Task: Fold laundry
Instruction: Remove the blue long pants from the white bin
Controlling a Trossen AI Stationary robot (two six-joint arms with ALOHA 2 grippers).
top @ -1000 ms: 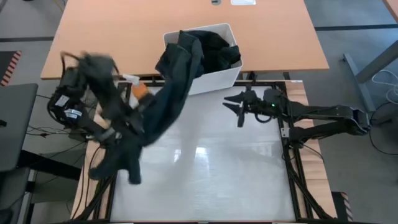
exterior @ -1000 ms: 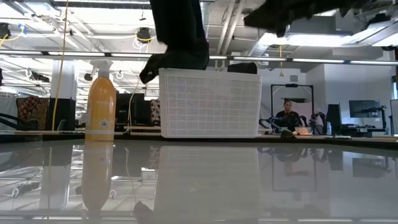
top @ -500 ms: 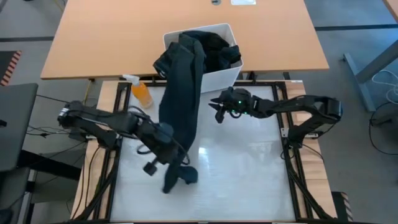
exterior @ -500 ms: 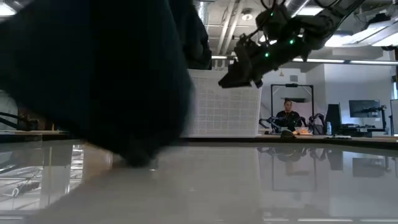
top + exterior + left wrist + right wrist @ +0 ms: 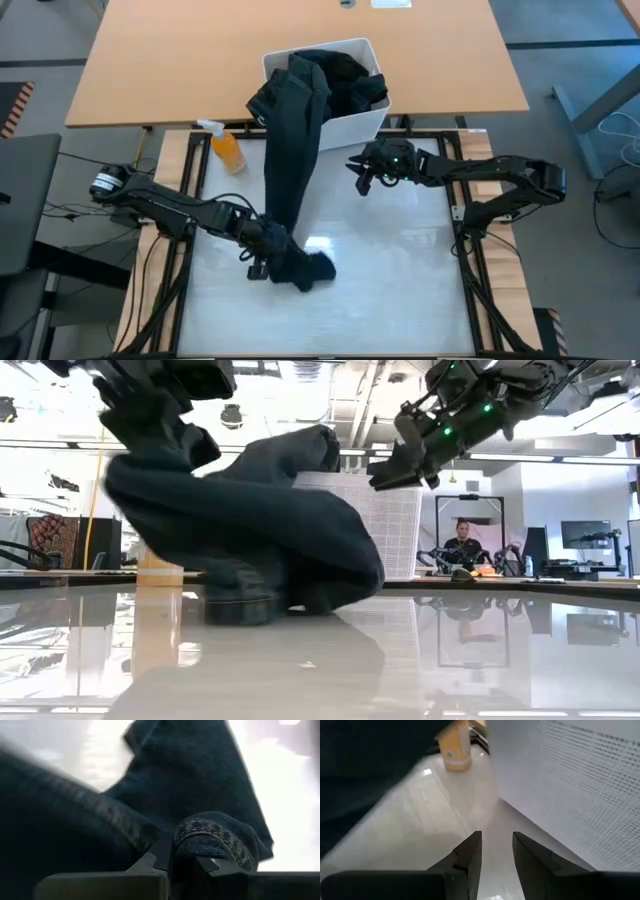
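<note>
Dark navy trousers [image 5: 290, 170]: one long soft garment, denim-like weave, stretched from the bin's rim down across the counter's glossy top; the lower end lies bunched in a rumpled heap on the counter, pinched in the left tool [image 5: 262, 262]. Black clothing [image 5: 350, 85]: crumpled, piled inside the bin, partly under the trousers' upper end.

— What stands at the far edge of the shiny work surface [image 5: 400, 290]?

— A white plastic bin [image 5: 352, 128] with perforated walls. Beside it, well apart, is an orange spray bottle [image 5: 227, 150], upright.

— And behind?

— A wooden desk [image 5: 180, 60]. In the room beyond, a person [image 5: 463, 546] sits.
</note>
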